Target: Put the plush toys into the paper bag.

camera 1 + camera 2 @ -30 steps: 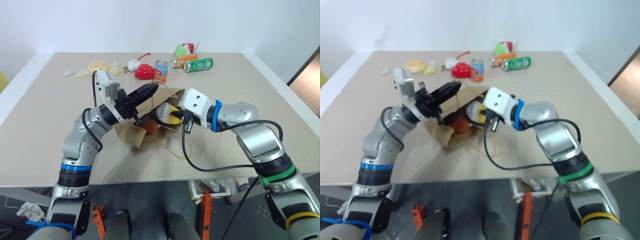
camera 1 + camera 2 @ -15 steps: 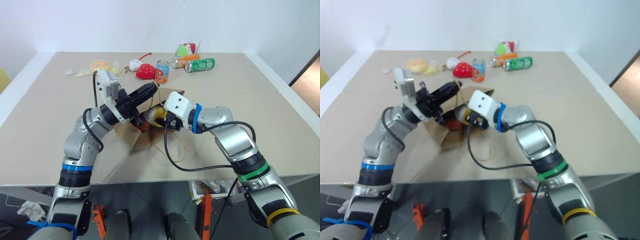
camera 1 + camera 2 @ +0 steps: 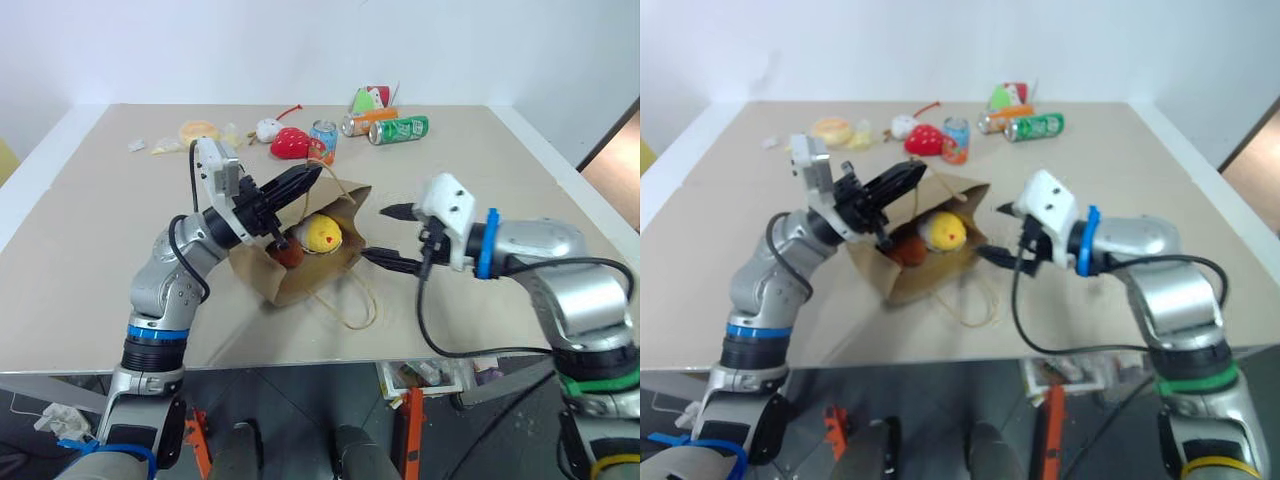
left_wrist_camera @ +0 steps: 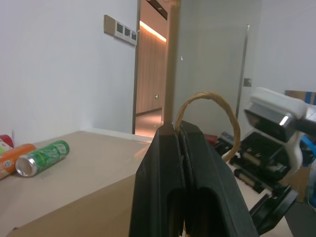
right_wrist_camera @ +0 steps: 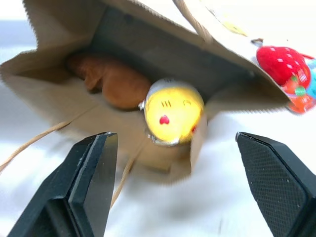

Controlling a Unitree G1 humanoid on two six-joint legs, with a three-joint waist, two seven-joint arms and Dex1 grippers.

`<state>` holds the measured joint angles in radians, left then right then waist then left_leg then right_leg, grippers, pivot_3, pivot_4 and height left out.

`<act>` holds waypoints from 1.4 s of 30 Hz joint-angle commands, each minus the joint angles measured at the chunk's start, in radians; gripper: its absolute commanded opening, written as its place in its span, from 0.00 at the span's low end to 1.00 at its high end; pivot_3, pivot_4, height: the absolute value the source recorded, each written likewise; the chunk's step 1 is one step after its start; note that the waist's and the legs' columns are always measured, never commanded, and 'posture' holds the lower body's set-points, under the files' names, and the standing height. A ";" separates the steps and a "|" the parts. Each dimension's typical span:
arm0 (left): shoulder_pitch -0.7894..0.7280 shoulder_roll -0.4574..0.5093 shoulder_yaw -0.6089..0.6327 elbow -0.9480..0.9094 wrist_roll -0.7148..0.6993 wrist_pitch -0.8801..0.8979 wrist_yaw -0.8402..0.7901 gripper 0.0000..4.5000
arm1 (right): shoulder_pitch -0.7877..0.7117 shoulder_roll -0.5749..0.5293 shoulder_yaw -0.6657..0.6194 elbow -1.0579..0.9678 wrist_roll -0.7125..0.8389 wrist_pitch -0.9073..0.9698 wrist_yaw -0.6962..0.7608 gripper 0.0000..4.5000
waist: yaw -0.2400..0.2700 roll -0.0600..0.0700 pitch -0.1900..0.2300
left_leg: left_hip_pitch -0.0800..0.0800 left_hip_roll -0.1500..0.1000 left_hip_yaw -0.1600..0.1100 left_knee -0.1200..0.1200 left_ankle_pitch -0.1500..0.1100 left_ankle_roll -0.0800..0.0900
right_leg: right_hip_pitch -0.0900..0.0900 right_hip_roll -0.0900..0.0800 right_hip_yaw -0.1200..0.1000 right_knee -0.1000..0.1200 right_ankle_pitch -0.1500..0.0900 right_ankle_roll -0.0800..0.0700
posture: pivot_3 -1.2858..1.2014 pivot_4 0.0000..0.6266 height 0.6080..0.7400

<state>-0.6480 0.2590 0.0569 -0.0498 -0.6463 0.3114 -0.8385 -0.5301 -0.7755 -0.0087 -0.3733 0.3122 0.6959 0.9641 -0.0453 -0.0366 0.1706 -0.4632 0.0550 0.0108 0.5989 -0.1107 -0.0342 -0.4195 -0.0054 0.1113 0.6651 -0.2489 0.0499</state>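
While the bag [image 3: 300, 262] lies on its side mid-table [image 3: 90, 260], mouth facing the right arm, both toys sit inside it. Left gripper [image 3: 300, 182] is clamped tight on a bag handle [image 4: 207, 106], holding the top edge of the mouth up; its fingers [image 4: 180, 182] show pressed together with the twisted loop sticking out above them. Brown toy [image 3: 288, 252] is deeper in, towards the left side of the opening. Chick [image 3: 322, 234] is just beside it, touching it, close to the mouth, face outward. The other handle [image 3: 352, 300] trails loose on the table in front of the bag. Right gripper [image 3: 388, 238] is just off the mouth, apart from the bag, jaws spread wide, nothing between them; its wrist view looks straight into the opening at both toys. At the table's far side: strawberry plush [image 3: 290, 143], cans [image 3: 385, 126], small packets [image 3: 190, 133], well apart from the bag.
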 commanded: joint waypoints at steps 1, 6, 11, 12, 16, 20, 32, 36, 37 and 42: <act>-0.026 0.002 0.011 -0.023 -0.011 -0.010 -0.008 0.00 | 0.038 -0.037 -0.065 -0.051 0.022 -0.041 0.005 0.92 | -0.003 0.000 0.000 | 0.000 0.000 0.000 0.000 0.000 0.000 | 0.000 0.000 0.000 0.000 0.000 0.000 | 0.52 0.24 1.00; -0.027 0.002 0.010 -0.022 -0.012 -0.007 -0.009 0.00 | 0.125 -0.126 0.022 0.054 -0.180 -0.273 -0.027 0.92 | -0.002 0.000 0.000 | 0.001 0.000 0.000 0.001 0.000 0.000 | 0.001 0.000 0.000 0.000 0.001 -0.001 | 0.52 0.24 1.00; -0.028 0.003 0.011 -0.024 -0.012 -0.006 -0.008 0.00 | 0.167 -0.153 0.074 0.119 -0.280 -0.458 -0.024 0.92 | -0.002 0.000 0.000 | 0.001 -0.001 0.001 0.002 0.000 0.000 | 0.001 -0.002 0.000 0.000 0.001 0.000 | 0.52 0.24 1.00; -0.028 0.004 0.011 -0.025 -0.012 -0.005 -0.007 0.00 | 0.189 -0.162 0.074 0.107 -0.277 -0.474 -0.006 0.92 | -0.002 0.000 0.000 | 0.001 -0.001 0.001 0.002 0.000 0.000 | 0.001 -0.002 0.000 0.000 0.001 0.000 | 0.52 0.24 1.00; -0.025 0.007 0.014 -0.028 -0.013 -0.005 -0.006 0.00 | 0.258 -0.204 0.070 0.079 -0.295 -0.537 0.034 0.92 | -0.001 0.000 0.000 | 0.001 -0.002 0.001 0.001 0.000 0.000 | 0.001 -0.002 0.000 0.000 0.000 0.002 | 0.52 0.24 1.00; -0.025 0.008 0.016 -0.027 -0.014 -0.006 -0.004 0.00 | 0.317 -0.228 0.085 0.038 -0.312 -0.578 0.063 0.92 | -0.001 0.000 0.000 | 0.001 -0.002 0.000 0.001 0.000 0.000 | 0.001 -0.002 0.000 0.000 0.000 0.002 | 0.52 0.24 1.00; -0.023 0.001 0.016 -0.029 -0.016 -0.005 0.001 0.00 | 0.255 -0.097 0.153 0.024 -0.377 -0.570 -0.011 0.92 | -0.001 0.000 0.000 | 0.002 -0.002 0.000 0.003 0.000 0.000 | 0.003 -0.002 0.000 0.000 0.001 0.001 | 0.52 0.24 1.00; -0.023 0.002 0.018 -0.029 -0.017 -0.004 0.003 0.00 | 0.261 -0.078 0.151 -0.004 -0.364 -0.546 -0.008 0.92 | 0.000 0.000 0.000 | 0.002 -0.002 0.000 0.003 0.000 0.000 | 0.003 -0.002 0.000 0.000 0.001 0.002 | 0.52 0.24 1.00; -0.023 0.003 0.019 -0.029 -0.017 -0.004 0.003 0.00 | 0.261 -0.076 0.149 -0.011 -0.360 -0.538 -0.007 0.92 | 0.000 0.000 0.000 | 0.002 -0.002 0.000 0.003 0.000 0.000 | 0.003 -0.002 0.000 0.000 0.001 0.002 | 0.52 0.24 1.00; -0.028 0.004 0.022 -0.022 -0.019 -0.002 0.003 0.00 | 0.247 -0.081 0.133 -0.028 -0.340 -0.510 0.002 0.92 | 0.000 0.000 0.000 | 0.002 -0.002 0.000 0.003 0.000 0.000 | 0.003 -0.002 0.000 0.000 0.001 0.002 | 0.52 0.24 1.00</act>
<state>-0.6497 0.2579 0.0573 -0.0499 -0.6500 0.3127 -0.8359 -0.2558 -0.8520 0.1568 -0.3635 -0.0450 0.1803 0.9638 -0.0452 -0.0370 0.1708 -0.4612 0.0531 0.0104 0.6016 -0.1104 -0.0346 -0.4162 -0.0071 0.1116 0.6651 -0.2481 0.0514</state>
